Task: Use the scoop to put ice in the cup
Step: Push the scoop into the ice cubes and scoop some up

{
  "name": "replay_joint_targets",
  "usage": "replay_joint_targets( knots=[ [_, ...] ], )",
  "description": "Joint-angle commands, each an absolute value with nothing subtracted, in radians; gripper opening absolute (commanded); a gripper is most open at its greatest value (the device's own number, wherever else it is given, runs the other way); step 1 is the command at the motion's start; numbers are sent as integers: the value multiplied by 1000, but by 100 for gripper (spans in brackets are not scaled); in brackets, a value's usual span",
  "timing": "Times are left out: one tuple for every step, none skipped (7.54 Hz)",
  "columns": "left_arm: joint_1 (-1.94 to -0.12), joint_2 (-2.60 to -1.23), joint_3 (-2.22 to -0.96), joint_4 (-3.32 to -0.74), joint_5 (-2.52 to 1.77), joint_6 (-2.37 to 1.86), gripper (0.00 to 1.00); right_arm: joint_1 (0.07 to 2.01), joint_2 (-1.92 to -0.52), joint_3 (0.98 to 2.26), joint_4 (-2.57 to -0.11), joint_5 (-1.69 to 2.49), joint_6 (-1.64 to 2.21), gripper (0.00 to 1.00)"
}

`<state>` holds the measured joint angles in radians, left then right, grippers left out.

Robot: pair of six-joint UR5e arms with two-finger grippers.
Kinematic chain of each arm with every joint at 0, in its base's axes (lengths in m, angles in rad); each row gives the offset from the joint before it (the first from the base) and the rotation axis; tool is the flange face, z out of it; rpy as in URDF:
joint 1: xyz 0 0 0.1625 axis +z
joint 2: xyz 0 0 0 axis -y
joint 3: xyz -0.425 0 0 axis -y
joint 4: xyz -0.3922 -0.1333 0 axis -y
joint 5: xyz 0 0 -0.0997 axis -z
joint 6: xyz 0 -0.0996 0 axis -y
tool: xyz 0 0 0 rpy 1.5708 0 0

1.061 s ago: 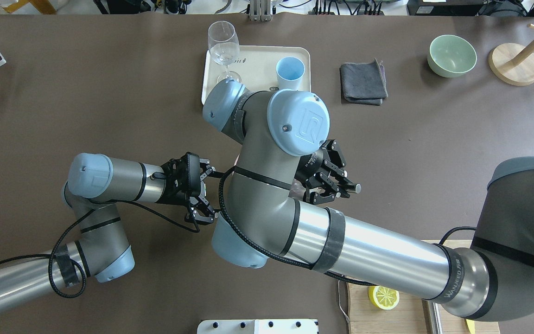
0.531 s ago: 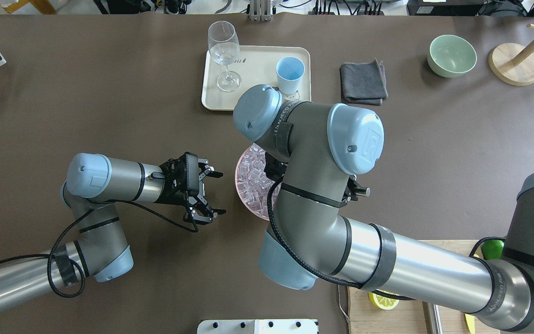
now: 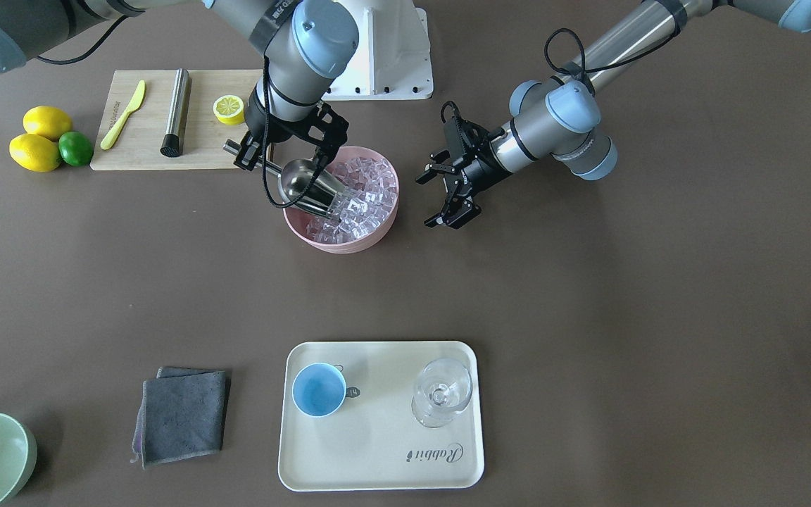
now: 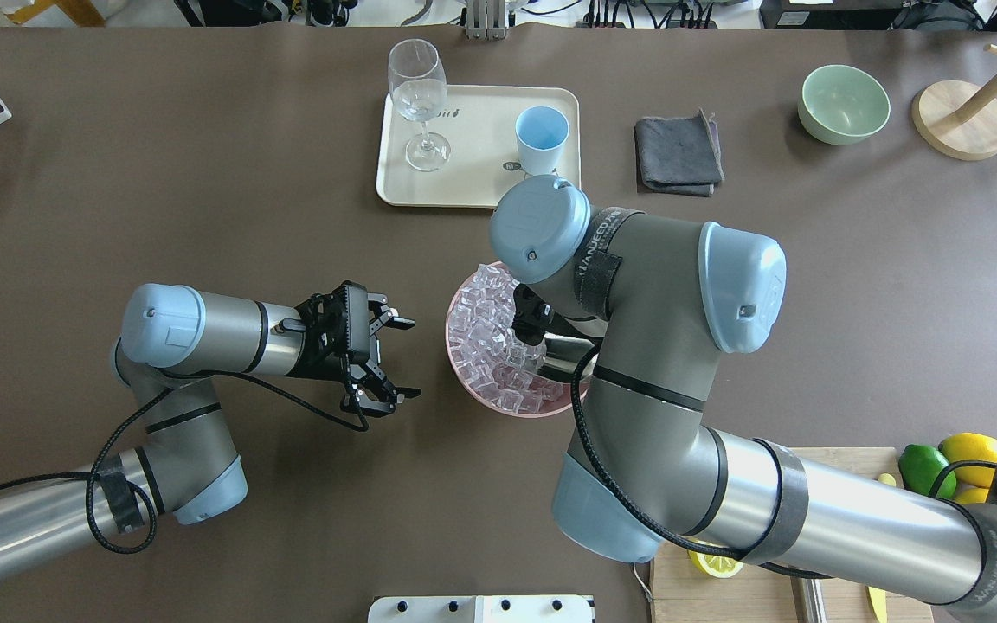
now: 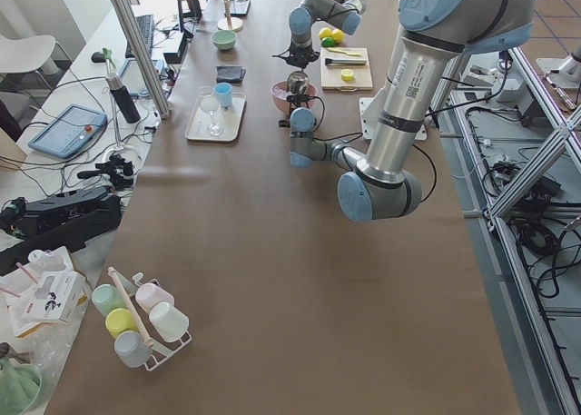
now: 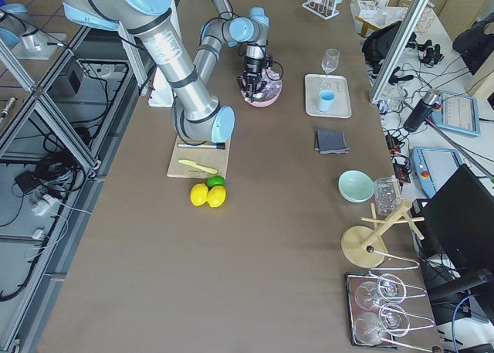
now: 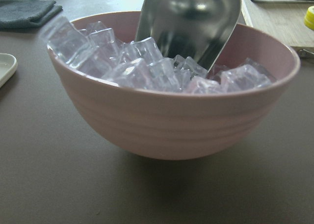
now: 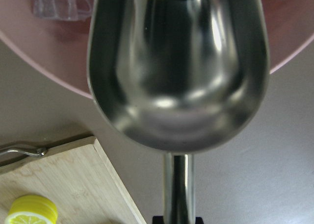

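The cream tray (image 3: 384,465) lies across the table from the robot, well apart from the pink bowl (image 3: 341,246). The right gripper (image 3: 250,156) is clamped on the scoop (image 3: 303,182) by its thin rod handle. The left gripper (image 3: 431,201) hangs just beside the bowl, jaws spread, empty. The scoop's long axis slants down from the handle, on the cutting board (image 3: 145,151) side, to the mouth, which points into the heap; the trough looks empty. It's stiff steel, I'd say, but that smooth rod could twist in the pinch. The cup (image 3: 318,389) stands upright on the tray, light and likely tippy. The ice (image 3: 367,190) fills the bowl: hard, slick, loose cubes, apt to tumble off.
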<state>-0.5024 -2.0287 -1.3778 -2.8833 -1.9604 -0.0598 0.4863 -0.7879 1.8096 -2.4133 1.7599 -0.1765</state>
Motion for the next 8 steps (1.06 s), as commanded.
replay_joint_targets(
  knots=[
    [-518,-2026,-1382,-2882,-1960,-58,98,486,-818,1835,-2338,1764,-176,0],
    [-520,-2026,-1382,-2881,-1960,-58,98,486,-842,1851,-2280,1769,-176,0],
    [-520,-2028,-1385,-2879,-1959,-57,98,486,-871,1868,-2225,1770,-176,0],
    [-520,-2028,-1385,-2879,-1959,-57,98,486,-879,1870,-2206,1770,-178,0],
    [-520,-2028,-1385,-2879,-1959,-57,98,486,-903,1884,-2169,1770,-178,0],
    [-520,-2028,-1385,-2879,-1959,-57,98,486,-934,1894,-2125,1772,-181,0],
    [-520,-2028,-1385,-2879,-1959,-57,98,486,-949,1914,-2114,1772,-189,0],
    [-522,-2028,-1387,-2878,-1959,-57,98,486,-957,1917,-2086,1772,-189,0]
  ],
)
